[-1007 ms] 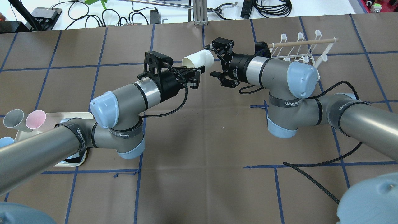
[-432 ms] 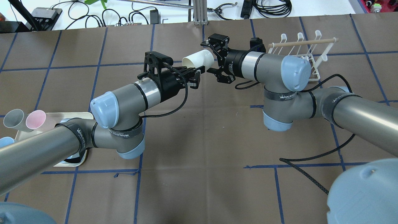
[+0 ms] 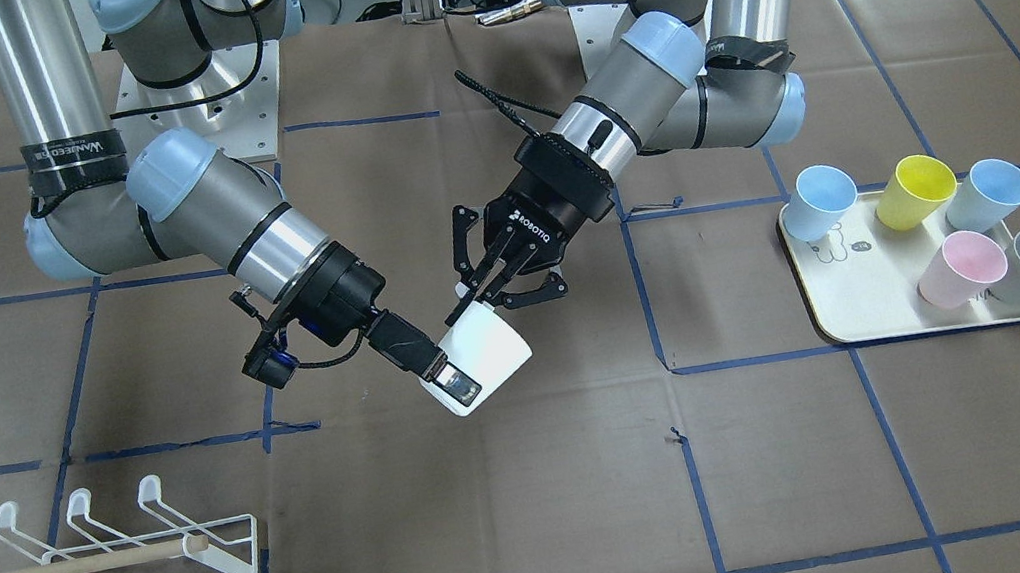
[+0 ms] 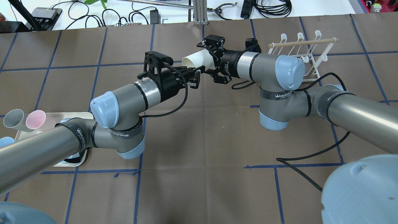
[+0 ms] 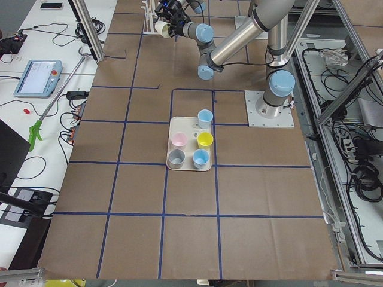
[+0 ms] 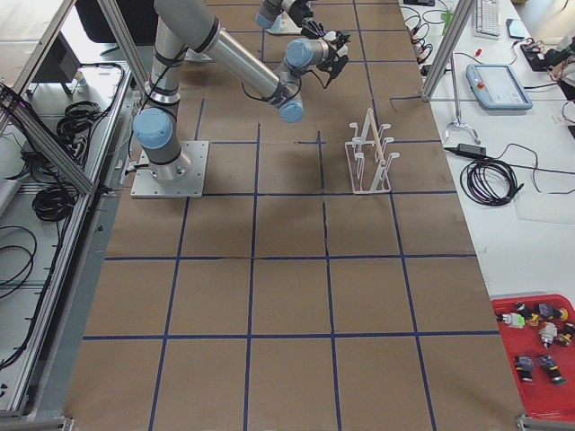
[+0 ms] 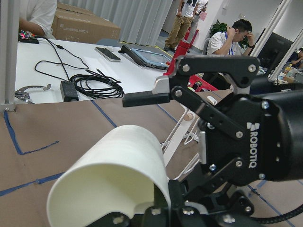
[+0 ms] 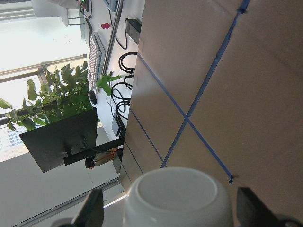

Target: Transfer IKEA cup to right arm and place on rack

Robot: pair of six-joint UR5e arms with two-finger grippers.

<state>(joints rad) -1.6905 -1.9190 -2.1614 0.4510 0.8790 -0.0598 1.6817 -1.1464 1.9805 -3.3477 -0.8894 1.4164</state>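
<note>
Left claw [image 4: 196, 76] clamped, right claw [image 4: 210, 62] agape

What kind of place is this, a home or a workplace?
Probably a robotics lab: the left arm and right arm bolted on a table with a blue tape grid, a teach pendant and cables beside it.
</note>
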